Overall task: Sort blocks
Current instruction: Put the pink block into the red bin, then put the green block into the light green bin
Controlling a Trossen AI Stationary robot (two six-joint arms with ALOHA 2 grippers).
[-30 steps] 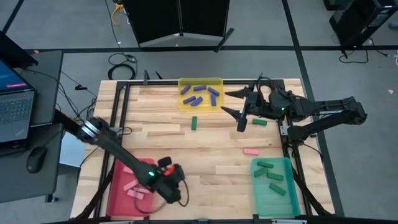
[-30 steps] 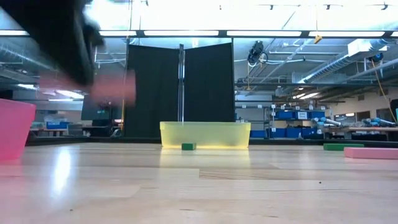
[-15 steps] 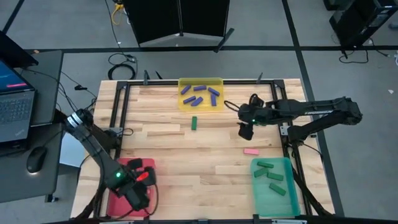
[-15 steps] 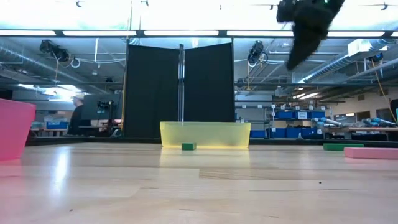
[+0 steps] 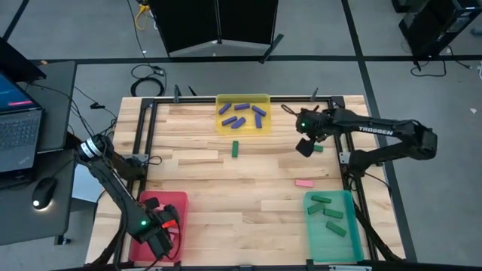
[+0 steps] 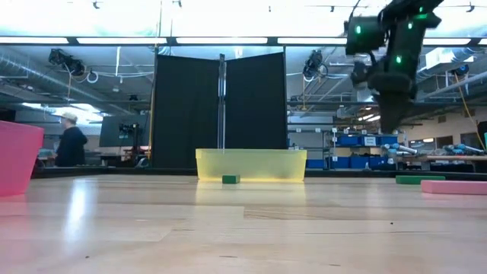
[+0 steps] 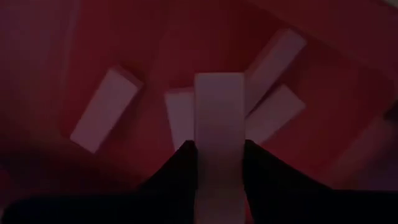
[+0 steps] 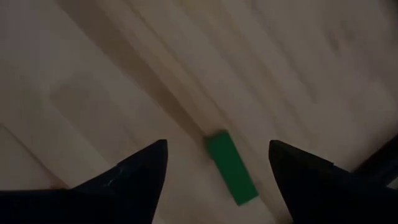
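Left jaws grip pink block (hidden overhead).

Small flat bars in three colours. Dark blue blocks lie jumbled in the yellow tray. Green blocks lie in the teal tray; two more green blocks and one pink block lie flat on the bare worktop. Pink blocks lie in the red tray, one pink block clamped between fingers above them.

On the table, three trays sit around the edge: one at twelve o'clock with blocks in it, another at four o'clock, a third at eight o'clock. Loose blocks lie between: one near the centre, one toward three o'clock, one at two o'clock.
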